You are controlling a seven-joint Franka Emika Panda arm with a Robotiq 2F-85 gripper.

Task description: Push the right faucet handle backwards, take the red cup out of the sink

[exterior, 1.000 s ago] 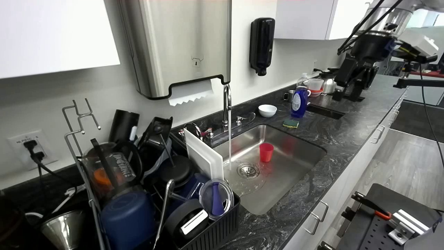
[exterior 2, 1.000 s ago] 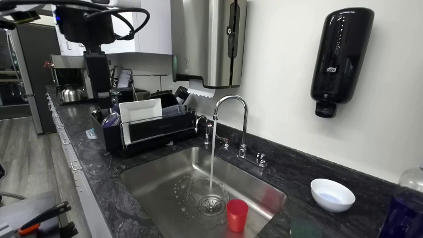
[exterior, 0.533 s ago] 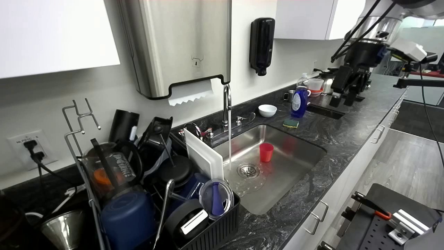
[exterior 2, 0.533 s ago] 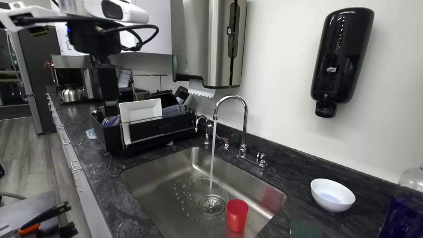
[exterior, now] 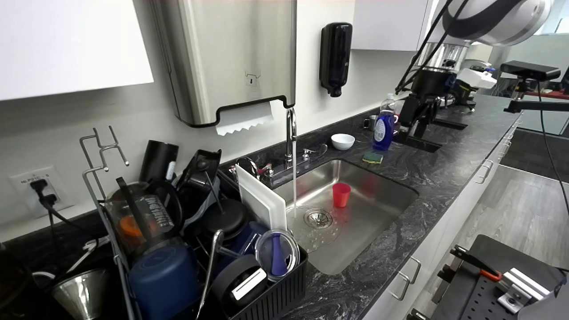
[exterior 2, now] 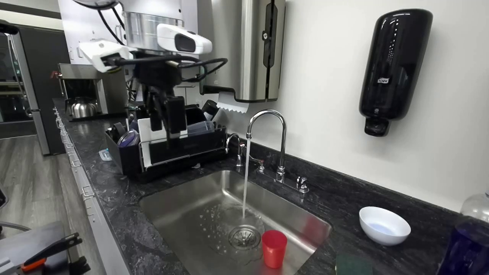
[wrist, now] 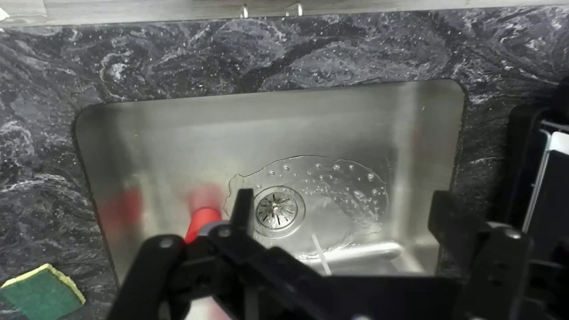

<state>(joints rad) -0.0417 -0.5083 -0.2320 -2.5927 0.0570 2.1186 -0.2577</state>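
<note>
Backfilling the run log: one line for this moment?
gripper: open, empty | red cup: upright in sink, beside drain | faucet: running | right faucet handle: untouched

We have bright light in all 3 views. A flat white cabinet (exterior: 66, 40) nearly washes out; in the wrist view we find glare on the rectangular stainless-steel sink (wrist: 275, 120) and blurred, blocky black gripper fingers (wrist: 449, 222).

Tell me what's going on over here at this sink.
A robot's open gripper hangs in midair, pointing down and holding nothing. Water runs from the chrome gooseneck faucet into the stainless-steel sink. A red cup stands upright in there beside the drain, not yet taken out.
</note>
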